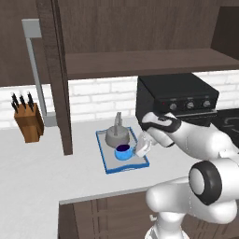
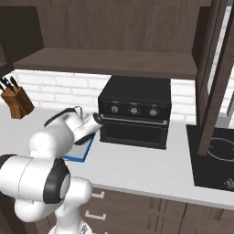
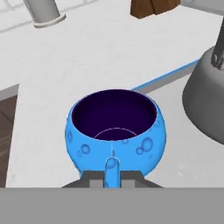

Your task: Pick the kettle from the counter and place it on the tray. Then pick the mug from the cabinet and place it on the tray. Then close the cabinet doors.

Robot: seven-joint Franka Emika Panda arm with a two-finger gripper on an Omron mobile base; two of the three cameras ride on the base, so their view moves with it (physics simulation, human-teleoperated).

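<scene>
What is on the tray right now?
The kettle sits at the far end of the tray, and the mug in front, its handle in the shut gripper. The mug's base is hidden.

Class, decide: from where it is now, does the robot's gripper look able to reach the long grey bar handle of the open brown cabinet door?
Probably not yet: the gripper is shut on the blue mug over the blue-rimmed tray; the handle hangs unobstructed.

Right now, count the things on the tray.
2: the kettle sits at the far end of the tray; the mug at the near end, in the tool.
</scene>
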